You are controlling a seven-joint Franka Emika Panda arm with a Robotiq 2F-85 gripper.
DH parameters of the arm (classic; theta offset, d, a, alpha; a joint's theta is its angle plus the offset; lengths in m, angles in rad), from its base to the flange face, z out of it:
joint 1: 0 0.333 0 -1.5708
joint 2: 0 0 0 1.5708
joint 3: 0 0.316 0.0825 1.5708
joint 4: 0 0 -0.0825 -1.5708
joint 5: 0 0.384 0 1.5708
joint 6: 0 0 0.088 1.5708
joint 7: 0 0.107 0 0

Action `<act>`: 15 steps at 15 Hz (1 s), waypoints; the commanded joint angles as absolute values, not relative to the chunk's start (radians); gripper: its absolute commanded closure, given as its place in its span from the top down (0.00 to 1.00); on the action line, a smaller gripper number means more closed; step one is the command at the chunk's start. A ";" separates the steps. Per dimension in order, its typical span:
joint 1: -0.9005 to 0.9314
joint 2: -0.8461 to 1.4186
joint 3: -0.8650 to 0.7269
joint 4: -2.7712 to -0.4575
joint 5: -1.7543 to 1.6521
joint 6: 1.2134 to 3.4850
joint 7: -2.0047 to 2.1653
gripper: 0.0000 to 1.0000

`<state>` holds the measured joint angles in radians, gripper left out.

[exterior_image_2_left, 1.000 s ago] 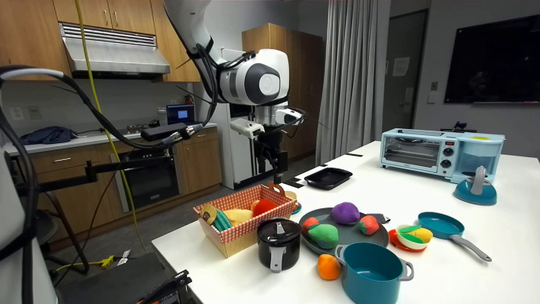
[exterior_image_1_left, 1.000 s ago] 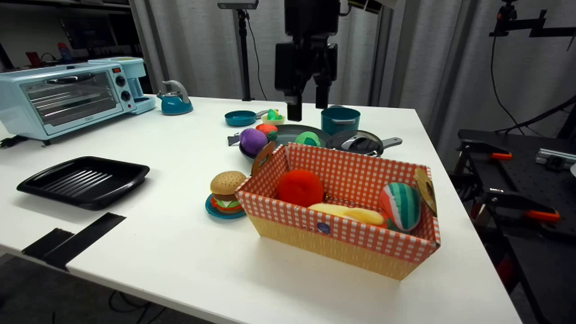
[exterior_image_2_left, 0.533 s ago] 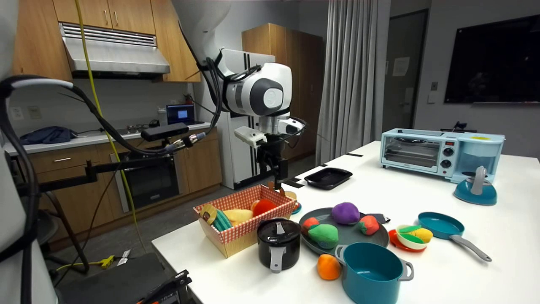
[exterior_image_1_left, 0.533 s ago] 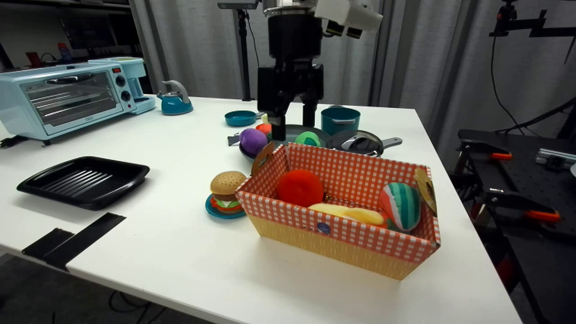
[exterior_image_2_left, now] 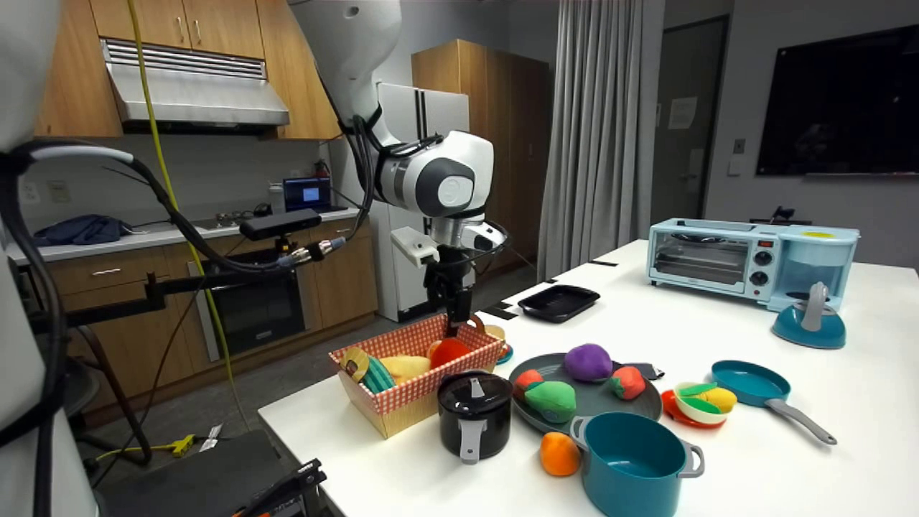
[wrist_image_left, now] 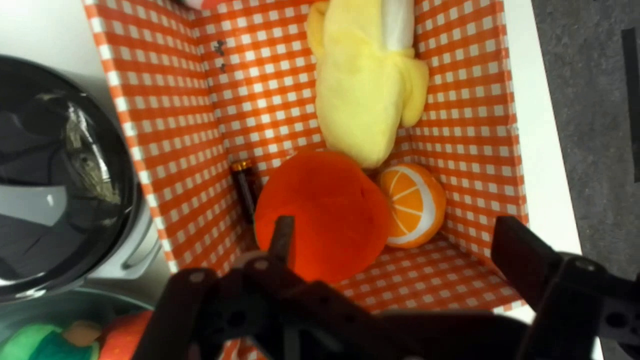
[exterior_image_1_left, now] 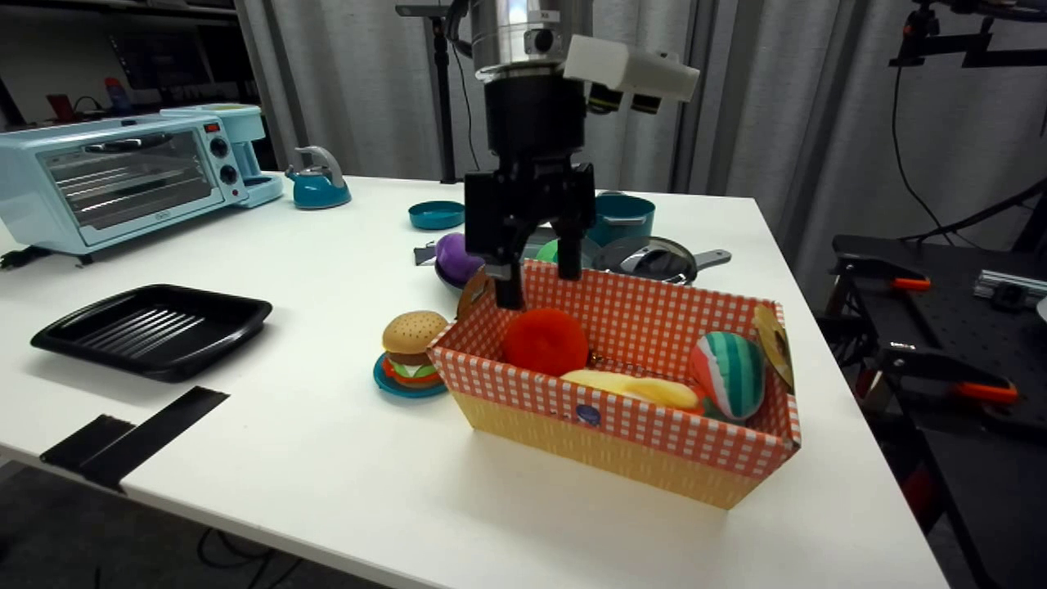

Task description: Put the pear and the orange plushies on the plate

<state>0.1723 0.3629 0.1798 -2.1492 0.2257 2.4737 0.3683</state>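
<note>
My tool (exterior_image_1_left: 540, 291) is released, jaws well apart, over the left end of the basket (exterior_image_1_left: 605, 435) in an exterior view. In the wrist view the orange plushie (wrist_image_left: 420, 207) lies inside, just right of a red plush (wrist_image_left: 322, 210). In an exterior view I see a green, pear-like plush (exterior_image_2_left: 551, 401) on the near left part of the plate (exterior_image_2_left: 598, 399).

The arm (exterior_image_2_left: 352, 50) is white and smoothly rounded, with a dark grey cap (exterior_image_2_left: 427, 190) ringing a pale disc (exterior_image_2_left: 454, 192) at one joint. Thick black cables (exterior_image_2_left: 368, 169) loop along it. Nearer the end come a polished silver cylinder (exterior_image_1_left: 507, 41), a white oblong housing (exterior_image_1_left: 630, 65), and the black, angular tool (exterior_image_1_left: 540, 281), studded with round screw heads (wrist_image_left: 261, 264).
</note>
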 commanded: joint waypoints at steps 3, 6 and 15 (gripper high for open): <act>0.157 0.427 0.178 -2.136 0.299 2.485 0.302 1.00; 0.143 0.453 0.169 -2.135 0.302 2.495 0.273 1.00; 0.128 0.510 0.146 -2.077 0.275 2.494 0.239 0.66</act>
